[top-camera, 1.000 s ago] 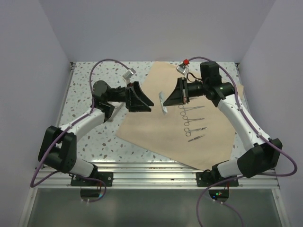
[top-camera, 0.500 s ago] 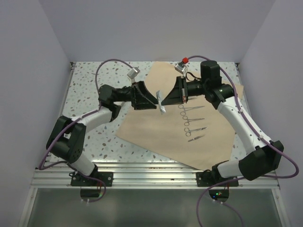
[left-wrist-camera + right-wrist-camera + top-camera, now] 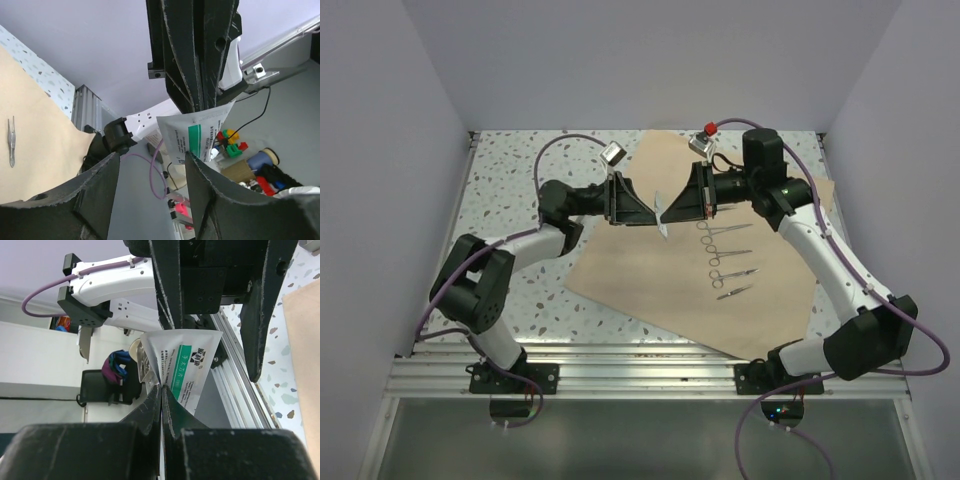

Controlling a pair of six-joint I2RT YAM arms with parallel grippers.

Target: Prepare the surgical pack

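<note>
Steel instruments (image 3: 728,262) lie in a row on the tan wrap sheet (image 3: 630,275). Beyond them, above the sheet, the right gripper (image 3: 160,390) pinches a white packet (image 3: 182,362) (green label) — the left gripper (image 3: 150,162), jaws spread, faces its other edge.

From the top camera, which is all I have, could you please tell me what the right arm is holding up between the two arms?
Observer: A white packet with a green printed band; the right fingers are shut on one edge.
Operator: Thank you. Is anything gripping its other end?
Observer: In the left wrist view the left fingers are open, one on each side of the packet.
</note>
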